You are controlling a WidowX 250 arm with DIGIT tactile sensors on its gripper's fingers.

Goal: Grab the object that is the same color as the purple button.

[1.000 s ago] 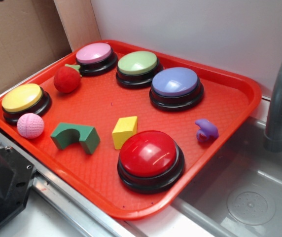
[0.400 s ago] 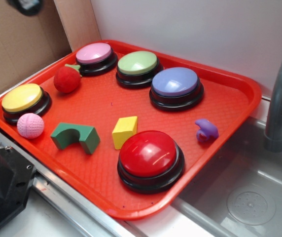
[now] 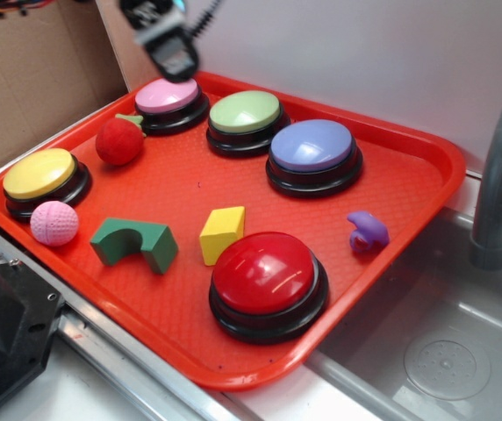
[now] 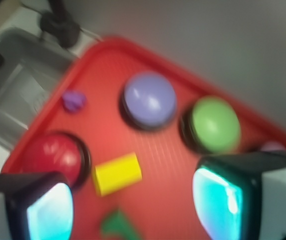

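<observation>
A: Gripper (image 3: 170, 48) hanging high over the far-left corner of the red tray (image 3: 426, 149), just above the pink-topped button (image 3: 167, 95). Blurred in the exterior view. Fingers (image 4: 48, 210) standing well apart in the wrist view, nothing between them.

B: Pointing where?

A: Tilting down across the tray. Looking past the purple button (image 3: 312, 146) and green button (image 3: 246, 111) toward the right edge.

B: Target?

A: Small purple toy piece (image 3: 368, 231) lying near the right edge of the tray, between the purple button and the red button (image 3: 265, 274), touching neither. Well apart from the gripper. Showing in the wrist view too (image 4: 74, 101), blurred.

B: Any readable text?

A: Can't tell. Pale patches on the gripper body, too smeared to read.

B: Versus 0.4 s ago?

A: Gripper coming in from the upper left, now sitting lower and further right, over the pink-topped button. Nothing on the tray shifting: yellow block (image 3: 222, 233), green arch (image 3: 134, 243), pink ball (image 3: 54, 222), red fruit toy (image 3: 119, 140), yellow button (image 3: 39, 174) all staying put.
</observation>
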